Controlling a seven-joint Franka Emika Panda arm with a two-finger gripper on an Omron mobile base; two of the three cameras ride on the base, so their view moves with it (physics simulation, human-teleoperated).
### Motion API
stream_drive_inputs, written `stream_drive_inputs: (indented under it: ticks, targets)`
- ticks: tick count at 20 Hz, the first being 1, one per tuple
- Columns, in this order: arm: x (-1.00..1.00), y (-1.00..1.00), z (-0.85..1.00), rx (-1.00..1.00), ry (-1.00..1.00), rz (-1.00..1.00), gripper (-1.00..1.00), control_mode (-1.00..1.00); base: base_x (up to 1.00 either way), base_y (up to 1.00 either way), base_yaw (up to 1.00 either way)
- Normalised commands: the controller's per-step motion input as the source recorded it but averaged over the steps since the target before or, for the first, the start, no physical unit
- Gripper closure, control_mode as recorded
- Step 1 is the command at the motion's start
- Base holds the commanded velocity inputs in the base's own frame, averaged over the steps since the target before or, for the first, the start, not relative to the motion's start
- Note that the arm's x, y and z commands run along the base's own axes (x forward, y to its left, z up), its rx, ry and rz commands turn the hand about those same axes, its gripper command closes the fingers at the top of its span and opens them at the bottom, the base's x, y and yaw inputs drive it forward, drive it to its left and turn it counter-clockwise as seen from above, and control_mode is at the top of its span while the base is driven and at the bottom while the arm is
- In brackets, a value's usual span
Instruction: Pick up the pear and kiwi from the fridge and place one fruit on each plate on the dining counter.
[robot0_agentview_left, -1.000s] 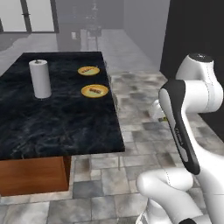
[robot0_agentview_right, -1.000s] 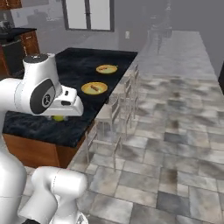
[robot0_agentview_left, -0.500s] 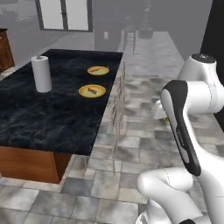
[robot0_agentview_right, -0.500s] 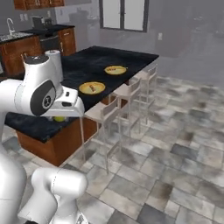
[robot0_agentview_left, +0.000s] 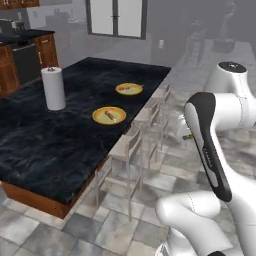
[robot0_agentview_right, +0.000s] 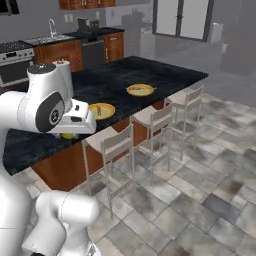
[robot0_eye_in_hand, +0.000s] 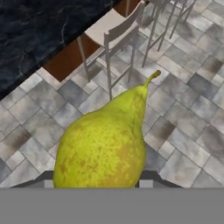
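A yellow-green speckled pear (robot0_eye_in_hand: 103, 148) with a short stem sits between my gripper's (robot0_eye_in_hand: 98, 178) jaws, which are shut on it above the tiled floor. From the right base view the gripper (robot0_agentview_right: 69, 133) hangs in front of the dining counter (robot0_agentview_right: 120, 77), with the pear (robot0_agentview_right: 67, 135) peeking out below the hand. Two yellow plates with orange rims lie on the black marbled top, a nearer plate (robot0_agentview_left: 109, 115) (robot0_agentview_right: 101, 110) and a farther plate (robot0_agentview_left: 129, 89) (robot0_agentview_right: 140, 90). Each carries a reddish-brown streak. The kiwi and the fridge are out of view.
A white paper towel roll (robot0_agentview_left: 53, 88) stands on the counter, left of the plates. Pale stools (robot0_agentview_right: 112, 145) (robot0_agentview_right: 155, 119) (robot0_agentview_right: 188, 100) line the counter's near edge. Wall counters with an oven (robot0_agentview_left: 26, 57) and a sink (robot0_agentview_right: 50, 36) run along the back. Grey tiled floor (robot0_agentview_right: 200, 170) lies open to the right.
The whole scene has shifted in both base views, so the base has moved; the counter's stool side now faces me. The pear stays in the gripper.
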Motion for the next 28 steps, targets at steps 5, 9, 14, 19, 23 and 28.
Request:
stream_drive_inputs:
  ticks: [5, 9, 14, 19, 23, 28]
  targets:
    - [0.00, 0.00, 0.00, 0.00, 0.00, 0.00, 1.00, 1.00, 0.78, -0.83, 0.28]
    - [0.00, 0.00, 0.00, 0.00, 0.00, 0.00, 1.00, 1.00, 0.21, -0.62, 0.33]
    - [0.00, 0.00, 0.00, 0.00, 0.00, 0.00, 1.00, 1.00, 0.00, -0.06, 0.41]
    - [0.00, 0.00, 0.00, 0.00, 0.00, 0.00, 1.00, 1.00, 0.00, 0.00, 0.47]
    - [0.00, 0.00, 0.00, 0.00, 0.00, 0.00, 1.00, 1.00, 0.06, -0.08, 0.43]
    - [0.00, 0.00, 0.00, 0.00, 0.00, 0.00, 1.00, 1.00, 0.28, -0.25, 0.19]
